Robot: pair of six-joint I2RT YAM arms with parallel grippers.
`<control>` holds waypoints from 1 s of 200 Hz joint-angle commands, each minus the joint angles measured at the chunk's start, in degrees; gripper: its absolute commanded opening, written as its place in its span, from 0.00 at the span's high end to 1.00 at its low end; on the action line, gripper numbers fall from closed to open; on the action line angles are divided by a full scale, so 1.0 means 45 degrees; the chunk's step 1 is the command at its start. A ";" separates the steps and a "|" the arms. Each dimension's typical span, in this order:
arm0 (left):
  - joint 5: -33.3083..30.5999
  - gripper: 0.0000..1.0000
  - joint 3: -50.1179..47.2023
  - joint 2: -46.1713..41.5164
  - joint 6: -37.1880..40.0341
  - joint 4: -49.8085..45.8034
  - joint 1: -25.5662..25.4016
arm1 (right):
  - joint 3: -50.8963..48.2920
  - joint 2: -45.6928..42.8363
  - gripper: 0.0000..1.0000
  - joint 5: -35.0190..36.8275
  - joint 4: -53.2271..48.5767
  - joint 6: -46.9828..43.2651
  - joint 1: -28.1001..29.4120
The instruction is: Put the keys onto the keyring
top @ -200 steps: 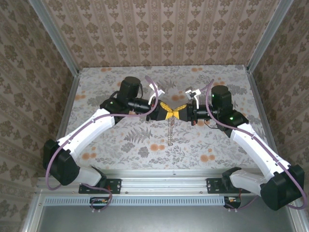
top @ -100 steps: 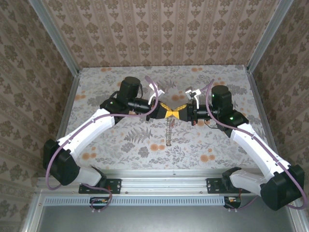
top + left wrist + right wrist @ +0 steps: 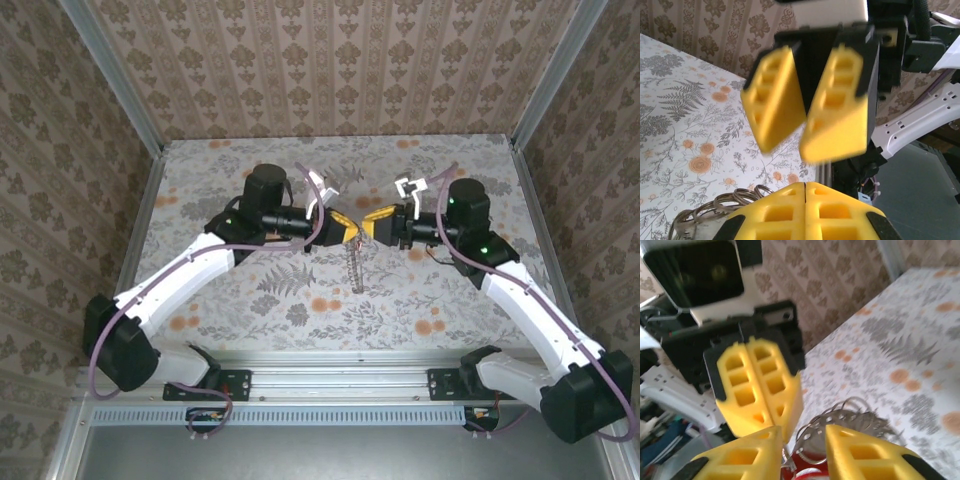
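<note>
Clamps the keyring point(image 3: 354, 266) in the left hand point(image 3: 805, 192), fingers pressed together, chain dangling over the desk point(image 3: 230, 165). Faces the right hand point(image 3: 802, 434) just beside, fingers narrowly parted. Shows the red key point(image 3: 802, 471) low between those fingers, beside the wire loops.

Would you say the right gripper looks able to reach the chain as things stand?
Probably yes: the right gripper is open, and the chain sits just beyond its fingertips with nothing between.
</note>
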 commanded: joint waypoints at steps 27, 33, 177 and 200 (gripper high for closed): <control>-0.1813 1.00 -0.0761 -0.1064 -0.0366 0.1984 -0.0287 | -0.1400 -0.1587 0.63 0.1678 0.2420 0.1804 -0.0614; -0.2044 1.00 -0.0858 -0.1158 -0.0379 0.2171 -0.0331 | -0.1534 -0.1645 0.62 0.1700 0.2445 0.1824 -0.0605; -0.4192 1.00 -0.2082 -0.1352 -0.1589 0.5914 -0.1095 | -0.2904 -0.1641 0.57 0.1604 0.3493 0.2164 0.0681; -0.4024 1.00 -0.2055 -0.1257 -0.1762 0.6115 -0.1114 | -0.2713 -0.1380 0.57 0.1767 0.3282 0.1926 0.0857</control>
